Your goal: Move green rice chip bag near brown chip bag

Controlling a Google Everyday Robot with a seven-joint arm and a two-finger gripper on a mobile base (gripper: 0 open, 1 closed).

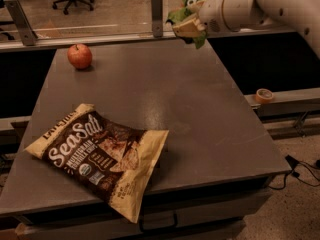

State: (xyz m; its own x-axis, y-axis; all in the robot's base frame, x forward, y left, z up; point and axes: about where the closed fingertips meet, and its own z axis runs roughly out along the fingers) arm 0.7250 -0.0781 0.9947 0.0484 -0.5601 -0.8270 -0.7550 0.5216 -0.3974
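The brown chip bag (102, 156) lies flat at the front left of the grey table (200, 114), with white "Sea Salt" lettering and cream ends; one corner hangs over the front edge. My gripper (186, 25) is at the table's back right, raised above the surface and shut on the green rice chip bag (189, 6). The green bag is crumpled in the fingers, with parts sticking out above and below them. It hangs clear of the table, far from the brown bag.
A red apple (79, 56) sits at the back left of the table. A low glass rail with metal posts (157, 13) runs behind the table. A roll of tape (263, 95) lies on a ledge to the right.
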